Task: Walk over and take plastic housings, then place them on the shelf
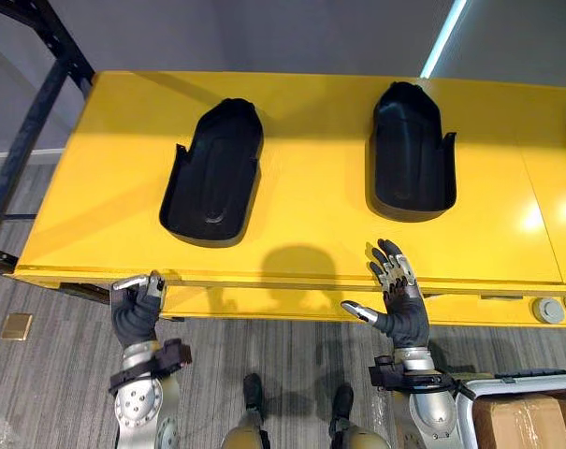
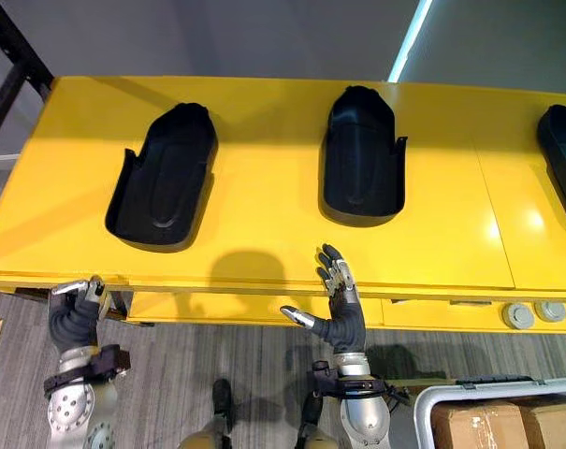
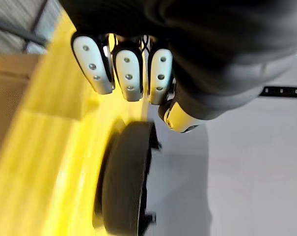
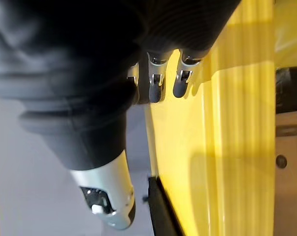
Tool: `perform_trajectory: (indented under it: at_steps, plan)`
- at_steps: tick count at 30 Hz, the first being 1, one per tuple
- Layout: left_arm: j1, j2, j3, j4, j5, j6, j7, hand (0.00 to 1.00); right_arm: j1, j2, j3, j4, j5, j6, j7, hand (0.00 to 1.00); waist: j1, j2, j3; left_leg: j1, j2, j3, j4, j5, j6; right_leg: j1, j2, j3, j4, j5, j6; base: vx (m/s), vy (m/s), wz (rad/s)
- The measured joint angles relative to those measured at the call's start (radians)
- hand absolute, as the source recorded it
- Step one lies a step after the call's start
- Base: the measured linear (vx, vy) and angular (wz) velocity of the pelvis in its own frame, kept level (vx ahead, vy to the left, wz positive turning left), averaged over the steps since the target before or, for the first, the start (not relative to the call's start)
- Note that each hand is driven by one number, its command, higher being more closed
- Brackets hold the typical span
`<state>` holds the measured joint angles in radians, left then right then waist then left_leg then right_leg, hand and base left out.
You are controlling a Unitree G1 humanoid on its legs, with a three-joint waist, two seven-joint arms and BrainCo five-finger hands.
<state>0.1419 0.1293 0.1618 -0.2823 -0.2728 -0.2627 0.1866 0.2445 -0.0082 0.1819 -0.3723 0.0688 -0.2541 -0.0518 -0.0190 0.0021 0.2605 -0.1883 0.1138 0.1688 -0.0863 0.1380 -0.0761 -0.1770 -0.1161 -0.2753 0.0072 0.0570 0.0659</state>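
Observation:
Two black plastic housings lie hollow side up on the yellow table (image 1: 311, 224): the left housing (image 1: 212, 173) and the right housing (image 1: 412, 154). A third housing (image 2: 563, 154) shows at the table's far right edge. My left hand (image 1: 137, 309) is at the table's front edge, below and left of the left housing, its fingers curled with nothing in them. My right hand (image 1: 395, 290) is open, its straight fingers reaching over the front edge a short way in front of the right housing and clear of it. The left housing (image 3: 126, 182) shows past my left hand's fingers (image 3: 128, 73).
A black shelf frame (image 1: 39, 94) stands at the table's left end. At the lower right a white bin holds cardboard boxes (image 1: 526, 412). Grey round discs (image 1: 547, 310) sit under the table's right front edge. A small brown square (image 1: 17, 325) lies on the floor at the left.

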Motion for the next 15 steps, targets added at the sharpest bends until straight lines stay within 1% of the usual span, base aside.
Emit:
perform_trajectory:
  at_steps: [2, 4, 6, 10, 15]
  plan:
    - [-0.026, 0.028, 0.001, 0.017, -0.006, -0.005, -0.016, 1.00, -0.002, -0.005, 0.003, 0.000, 0.001, -0.001, 0.000, 0.00, -0.001, -0.001, 0.002, 0.001, 0.003, 0.021, 0.000, -0.005, -0.003, -0.012, 0.002, 0.019, 0.001, 0.001, -0.001, -0.02, -0.002, -0.23]
    - [-0.044, 0.046, 0.002, 0.027, -0.021, -0.008, -0.031, 1.00, -0.001, -0.020, 0.019, 0.000, 0.005, -0.001, 0.003, 0.00, -0.009, 0.000, 0.003, -0.002, 0.006, 0.029, 0.000, -0.006, -0.004, -0.020, 0.005, 0.027, 0.001, 0.002, -0.001, -0.01, -0.009, -0.19]
    - [-0.061, 0.053, 0.002, 0.039, -0.023, -0.009, -0.040, 1.00, -0.001, -0.029, 0.020, 0.000, 0.005, -0.001, 0.007, 0.00, -0.010, 0.000, 0.003, -0.003, 0.009, 0.035, 0.000, -0.008, -0.007, -0.025, 0.008, 0.035, 0.001, 0.001, -0.001, -0.01, -0.012, -0.15]
    - [-0.094, 0.068, -0.004, 0.070, -0.063, -0.011, -0.063, 1.00, -0.012, -0.043, 0.025, 0.000, 0.005, -0.007, 0.015, 0.00, -0.016, 0.002, 0.004, -0.012, 0.014, 0.051, 0.000, -0.009, -0.008, -0.043, 0.014, 0.048, 0.001, 0.003, -0.003, -0.01, -0.008, -0.09]
    - [-0.138, 0.090, -0.033, 0.098, -0.078, -0.013, -0.068, 1.00, -0.017, -0.044, 0.026, 0.000, 0.006, -0.011, 0.016, 0.00, -0.016, 0.002, 0.005, -0.018, 0.015, 0.056, 0.000, -0.009, -0.008, -0.051, 0.015, 0.052, 0.001, 0.004, -0.004, 0.00, 0.000, 0.00]
